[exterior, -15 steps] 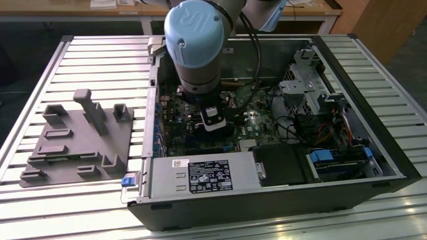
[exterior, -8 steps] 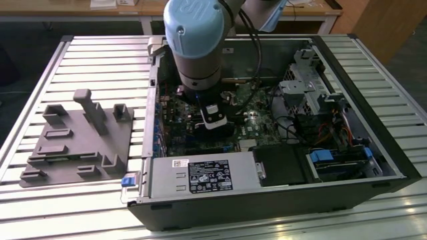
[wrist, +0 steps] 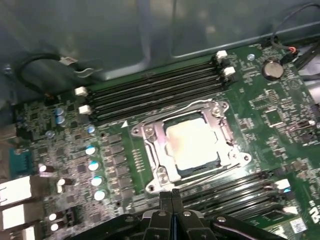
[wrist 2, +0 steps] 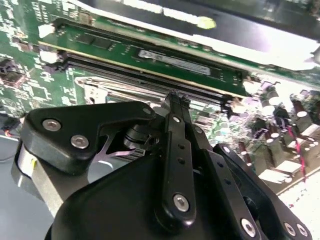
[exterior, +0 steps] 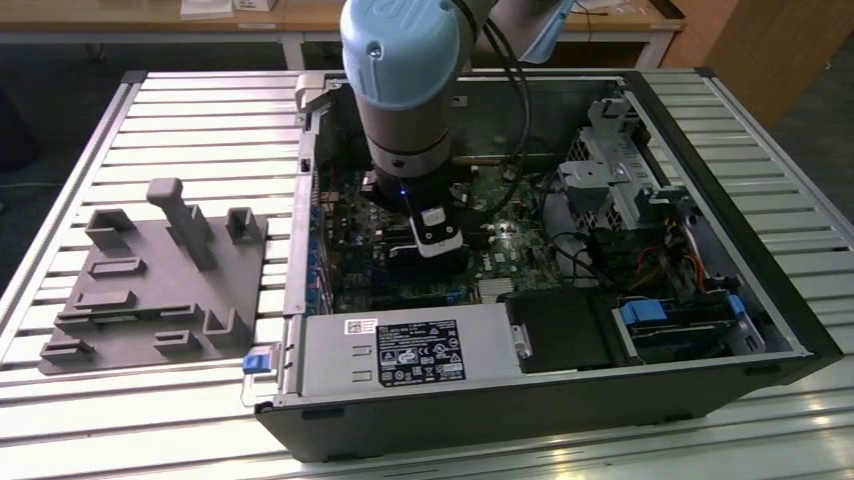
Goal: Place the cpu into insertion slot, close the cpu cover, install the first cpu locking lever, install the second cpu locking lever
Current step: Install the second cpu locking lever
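Cpu (wrist: 192, 145) is seen seated in the insertion slot (wrist: 218, 164), framed by the cpu cover (wrist: 150, 137) lying flat around it. Just beside the slot, the gripper (wrist: 172, 194) is held with its jaws pressed together, grasping nothing, above the green motherboard (wrist: 265, 107).

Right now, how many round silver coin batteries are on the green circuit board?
1: the round silver coin battery sits on the green circuit board, just beyond the white slot latches. More could be hidden under the black hand.
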You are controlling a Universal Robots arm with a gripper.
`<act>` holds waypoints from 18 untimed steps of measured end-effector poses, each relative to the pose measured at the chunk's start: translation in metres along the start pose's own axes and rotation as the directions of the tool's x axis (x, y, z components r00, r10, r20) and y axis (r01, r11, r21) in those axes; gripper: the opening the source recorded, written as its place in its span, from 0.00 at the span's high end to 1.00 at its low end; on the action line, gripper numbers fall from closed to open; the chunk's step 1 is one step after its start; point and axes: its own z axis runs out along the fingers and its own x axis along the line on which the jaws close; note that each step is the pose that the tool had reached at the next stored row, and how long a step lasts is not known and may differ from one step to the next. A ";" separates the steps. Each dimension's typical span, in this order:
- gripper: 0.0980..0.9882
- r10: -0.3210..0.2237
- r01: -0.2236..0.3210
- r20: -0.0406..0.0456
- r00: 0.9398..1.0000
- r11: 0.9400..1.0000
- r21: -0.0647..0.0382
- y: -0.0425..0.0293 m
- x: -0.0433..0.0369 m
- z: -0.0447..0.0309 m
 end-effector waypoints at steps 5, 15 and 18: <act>0.99 0.001 -0.001 -0.002 1.000 1.000 0.001 0.0069 -0.0128 0.0023; 0.99 -0.004 0.003 0.010 1.000 0.999 0.043 0.0281 -0.0127 0.0091; 0.99 -0.006 0.005 0.014 1.000 0.998 0.062 0.0321 -0.0127 0.0103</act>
